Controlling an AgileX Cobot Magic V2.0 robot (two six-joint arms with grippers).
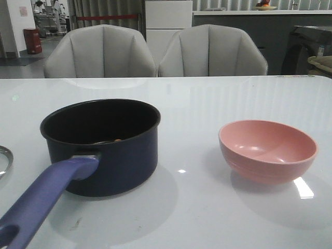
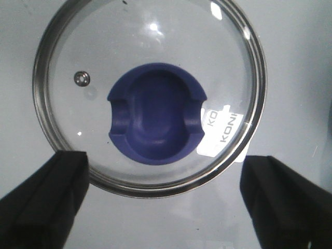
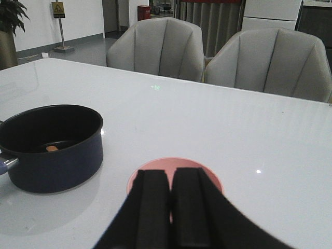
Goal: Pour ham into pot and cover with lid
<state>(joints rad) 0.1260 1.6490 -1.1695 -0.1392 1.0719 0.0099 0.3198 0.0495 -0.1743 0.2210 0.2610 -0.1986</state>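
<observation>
The dark navy pot (image 1: 104,150) stands on the left of the table, its purple-blue handle (image 1: 44,199) pointing toward the near edge. A small orange chunk of ham (image 1: 118,139) lies on the pot's bottom; the right wrist view shows the ham (image 3: 52,148) too. The glass lid (image 2: 150,93) lies flat on the table, blue knob (image 2: 155,119) up. Above its near rim hangs my left gripper (image 2: 166,202), open, with one finger on each side and nothing held. My right gripper (image 3: 171,179) is shut and empty, hovering on the near side of the pink bowl (image 3: 176,168). Neither gripper appears in the front view.
The pink bowl (image 1: 267,150) sits empty on the right of the table. Only a sliver of the lid's rim (image 1: 3,158) shows at the far left edge of the front view. Two grey chairs (image 1: 155,52) stand behind the white table (image 1: 207,104).
</observation>
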